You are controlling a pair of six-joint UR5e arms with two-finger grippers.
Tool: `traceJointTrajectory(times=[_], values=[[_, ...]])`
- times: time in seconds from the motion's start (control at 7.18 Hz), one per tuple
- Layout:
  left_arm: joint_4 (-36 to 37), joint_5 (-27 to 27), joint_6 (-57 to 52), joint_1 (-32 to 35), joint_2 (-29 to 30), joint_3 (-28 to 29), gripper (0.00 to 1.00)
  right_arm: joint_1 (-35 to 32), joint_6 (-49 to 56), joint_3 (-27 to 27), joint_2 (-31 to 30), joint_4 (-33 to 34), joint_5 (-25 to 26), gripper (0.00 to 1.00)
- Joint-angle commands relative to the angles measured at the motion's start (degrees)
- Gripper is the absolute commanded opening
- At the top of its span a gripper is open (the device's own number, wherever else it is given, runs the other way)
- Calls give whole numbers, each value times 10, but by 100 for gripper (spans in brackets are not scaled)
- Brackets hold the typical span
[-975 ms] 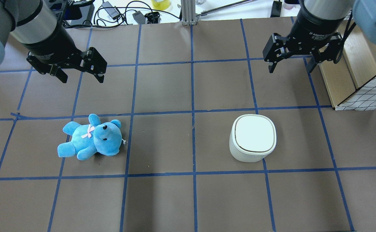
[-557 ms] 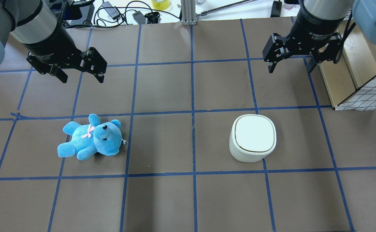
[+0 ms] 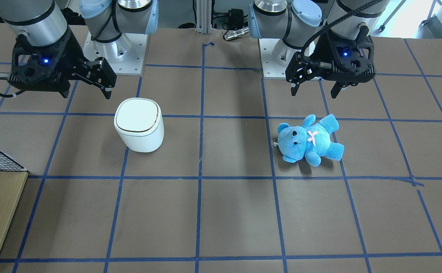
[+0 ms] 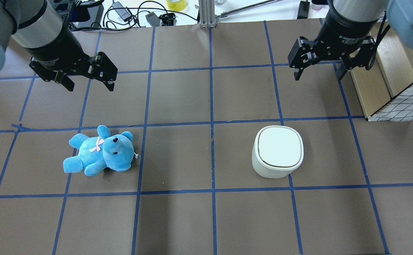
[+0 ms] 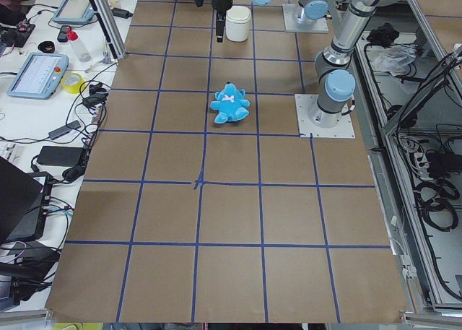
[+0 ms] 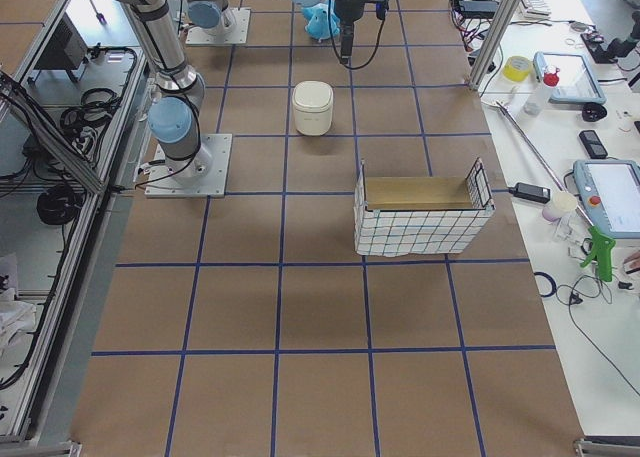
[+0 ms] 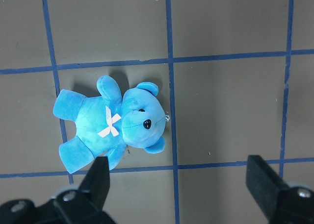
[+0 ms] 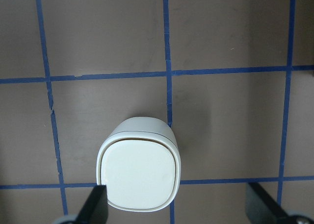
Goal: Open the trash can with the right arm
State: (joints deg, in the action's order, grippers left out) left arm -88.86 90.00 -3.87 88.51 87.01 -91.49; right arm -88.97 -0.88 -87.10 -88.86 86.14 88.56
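Nothing done yet: the trash can (image 4: pixel 277 150) sits closed, with the right gripper (image 4: pixel 318 75) wide open, empty, well apart from it.

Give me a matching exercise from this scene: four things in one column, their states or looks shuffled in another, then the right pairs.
Things:
1. trash can
2. teddy bear
3. right gripper
4. basket

States:
A. blue, lying face up
B. open, holding nothing
C. white, lid shut
D. checked sides, open top

Pairs: 1-C, 2-A, 3-B, 4-D
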Motion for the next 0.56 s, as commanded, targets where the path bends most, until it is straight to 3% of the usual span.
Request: traceJointTrajectory(times=[0.0,0.28,0.42], values=[[0,0,0,0,0,0,100,1,0,0,0,-1,-1,100],[0,0,0,0,0,0,100,-4,-15,-1,-1,-6,-7,100],[0,0,0,0,0,0,100,-8,-47,-9,-1,-5,-8,88]])
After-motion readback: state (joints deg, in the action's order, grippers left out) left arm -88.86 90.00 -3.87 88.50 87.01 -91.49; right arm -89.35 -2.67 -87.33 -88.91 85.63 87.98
